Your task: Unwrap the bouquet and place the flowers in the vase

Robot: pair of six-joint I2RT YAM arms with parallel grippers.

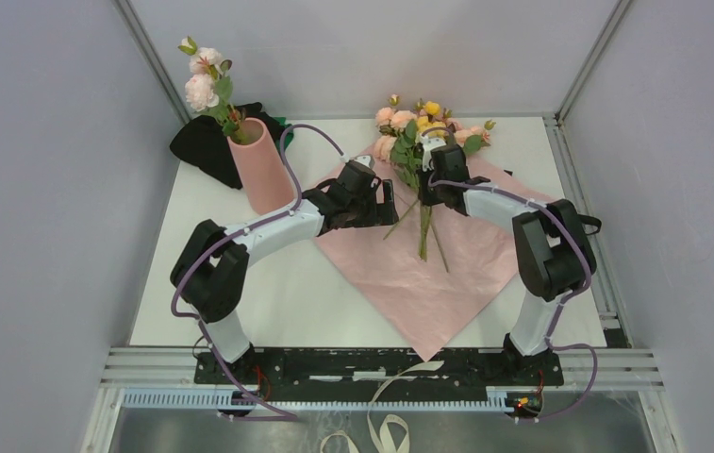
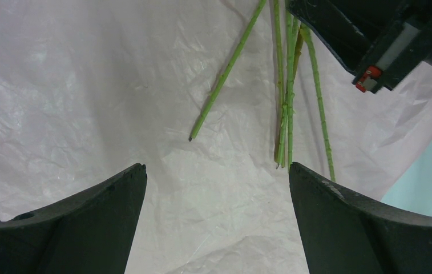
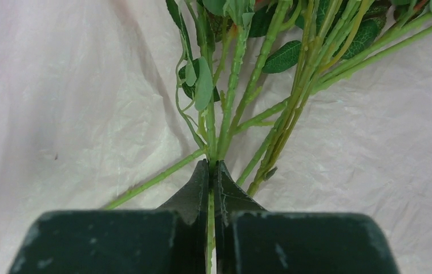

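Pinching one stem of the flowers (image 3: pixel 237 63), right gripper (image 3: pixel 212 165) sits right of the vase (image 1: pixel 260 165) — left gripper (image 2: pixel 216 171) (gaping, empty) nearer.

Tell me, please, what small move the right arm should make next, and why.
Probably lift straight up a little: the right gripper is shut on one green stem among the flowers lying on the opened paper, so it should clear them before heading to the vase.
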